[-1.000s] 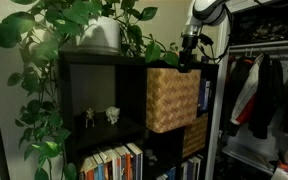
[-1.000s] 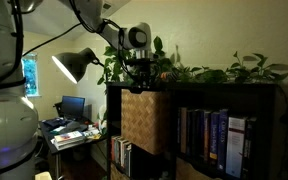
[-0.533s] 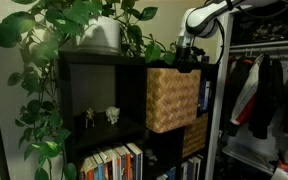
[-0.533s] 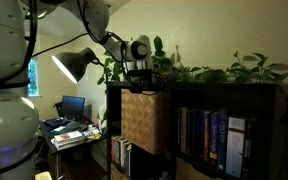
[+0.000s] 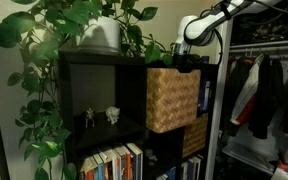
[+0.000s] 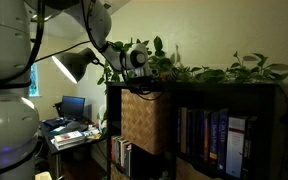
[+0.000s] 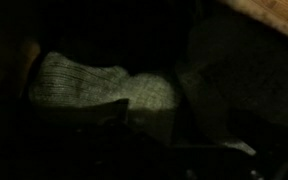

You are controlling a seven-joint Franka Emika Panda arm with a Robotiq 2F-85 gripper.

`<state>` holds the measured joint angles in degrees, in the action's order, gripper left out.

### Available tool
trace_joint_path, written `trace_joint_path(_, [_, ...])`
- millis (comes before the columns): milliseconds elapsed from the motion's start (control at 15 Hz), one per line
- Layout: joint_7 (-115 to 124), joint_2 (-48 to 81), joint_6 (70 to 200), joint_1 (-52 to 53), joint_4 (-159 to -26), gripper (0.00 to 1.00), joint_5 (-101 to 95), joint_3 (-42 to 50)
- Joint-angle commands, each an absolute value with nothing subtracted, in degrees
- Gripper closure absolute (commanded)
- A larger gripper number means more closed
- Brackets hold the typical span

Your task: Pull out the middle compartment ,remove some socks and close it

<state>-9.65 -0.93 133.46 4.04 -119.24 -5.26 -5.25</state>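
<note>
A dark cube shelf [image 5: 94, 85] stands under leafy plants [image 5: 69, 20], with books [image 6: 209, 135] in its cubes. The tan checkered wicker basket [image 5: 172, 100] juts out of its cube. The gripper [image 5: 188, 63] reaches into the basket's open top. The wrist view shows a whitish-grey ribbed sock bundle [image 7: 99, 88] lying in the dark inside. Whether the fingers are apart or together cannot be told.

Your bench [image 5: 94, 58] is a black shelf unit. A white plant pot [image 5: 101, 35] stands on top. Its cubes hold a wicker basket [image 5: 172, 98] jutting past the front, two small figurines [image 5: 100, 115], a dimmer basket [image 5: 194, 137] below, and books [image 5: 114, 163] along the bottom.
</note>
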Motion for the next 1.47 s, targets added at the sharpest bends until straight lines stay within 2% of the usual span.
trace_joint_path(0, [-7.9, -0.2, 136.1, 4.6, -121.6, 0.00, -6.9, -5.4])
trace_joint_path(333, [-8.7, 0.5, 134.6, 4.9, -122.4, 0.00, -6.3, -5.6])
trace_joint_path(467, [-8.8, 0.5, 133.8, 4.9, -122.5, 0.26, -5.8, -5.6])
trace_joint_path(1067, [-11.2, -1.5, 127.7, 4.6, -121.9, 0.84, 0.3, -5.3])
trace_joint_path(1200, [-12.4, -2.1, 125.1, 4.5, -121.3, 0.95, 3.1, -5.1])
trace_joint_path(1400, [-13.1, -2.7, 120.8, 4.3, -120.1, 0.99, 5.4, -4.5])
